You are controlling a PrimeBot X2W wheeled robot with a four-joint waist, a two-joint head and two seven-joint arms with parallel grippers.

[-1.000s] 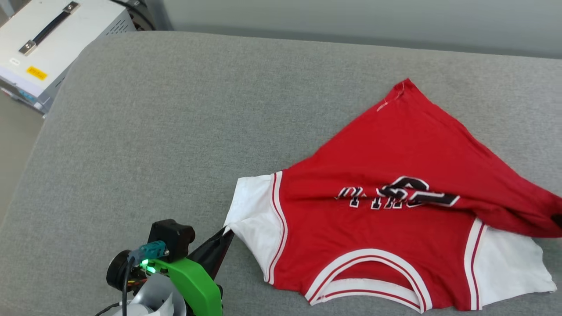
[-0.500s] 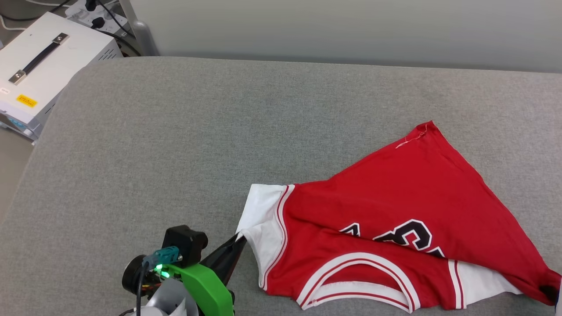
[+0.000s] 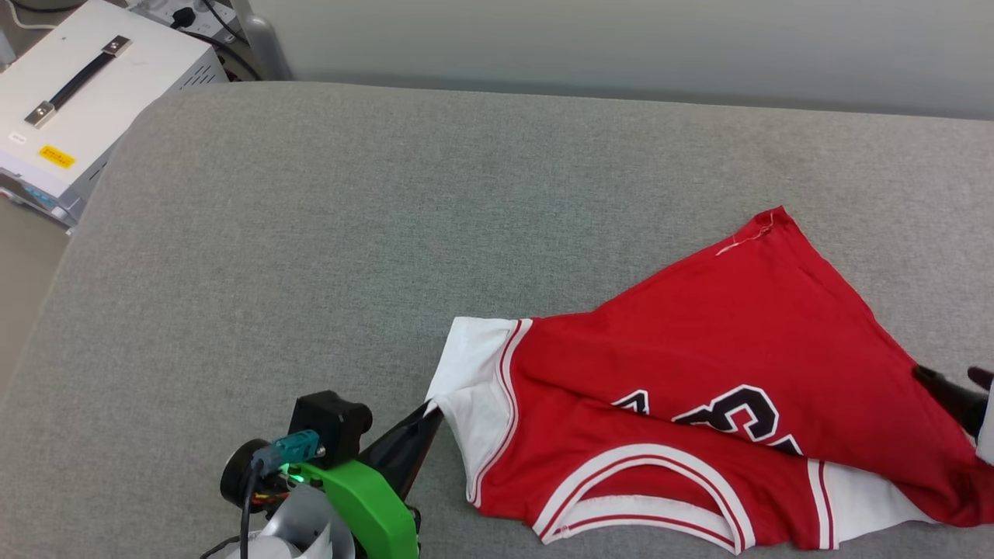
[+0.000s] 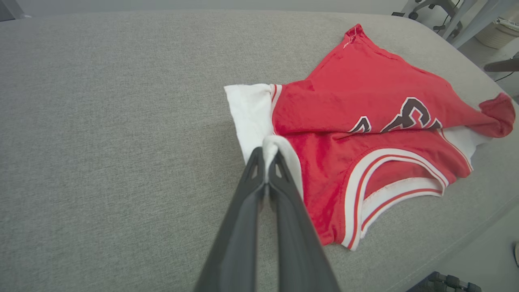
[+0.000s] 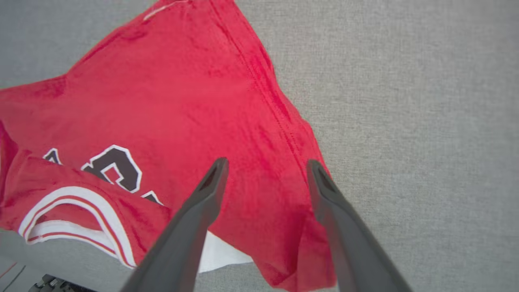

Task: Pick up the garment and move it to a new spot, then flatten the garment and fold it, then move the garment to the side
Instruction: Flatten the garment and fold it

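A grey cushion [image 3: 311, 233] spans the scene, with the red jersey [image 3: 699, 341] lying rumpled on its right half, partly folded over itself, collar toward the near edge. A white case [image 3: 85, 85] stands beyond the far left corner. The left gripper [image 4: 265, 162] is clamped on the white sleeve [image 3: 474, 373]. The right gripper [image 5: 267, 164] hangs with jaws apart over the jersey's red right edge, holding nothing.

On your left gripper [image 3: 432, 407] the two fingers [image 4: 243, 215] are long, dark grey and tapered, with a narrow slot near each tip. Just behind them you see a bright green bracket [image 3: 357, 497], a black camera block [image 3: 330, 423], a teal connector [image 3: 286, 449] with a small green light, a black cable [image 3: 247, 505] and a pale forearm shell [image 3: 299, 528]. Your right gripper [image 5: 265, 164] has the same kind of fingers.
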